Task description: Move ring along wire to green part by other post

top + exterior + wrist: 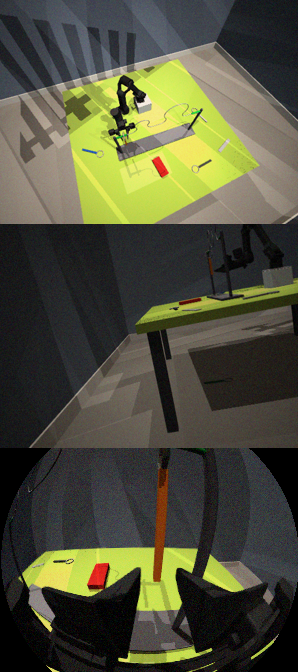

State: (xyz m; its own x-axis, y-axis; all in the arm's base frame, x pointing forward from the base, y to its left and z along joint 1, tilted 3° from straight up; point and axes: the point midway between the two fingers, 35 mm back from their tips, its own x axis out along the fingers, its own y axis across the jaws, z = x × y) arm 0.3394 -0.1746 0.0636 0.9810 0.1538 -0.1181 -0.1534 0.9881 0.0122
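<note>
The orange handle (210, 266) (161, 523) hangs upright below its ring (208, 254), beside the left post (118, 145) (210, 508) of the top view. The ring is at the near green part (121, 137); its fit around the wire is too small to make out. My gripper (215, 270) (158, 572) is partly open and empty. Its tips point at the handle's lower part, just short of it, with the handle lined up between them in the wrist view. The grey wire (157, 126) curves to the other green part (195, 112) by the right post (195, 120).
The posts stand on a grey base plate (161, 139). A red block (160, 167) (190, 301) (98, 576), a blue-handled ring (89, 151), a black-handled ring (205, 163) and a pale bar (224, 145) lie on the table. A pale-handled ring (203, 116) is near the right post.
</note>
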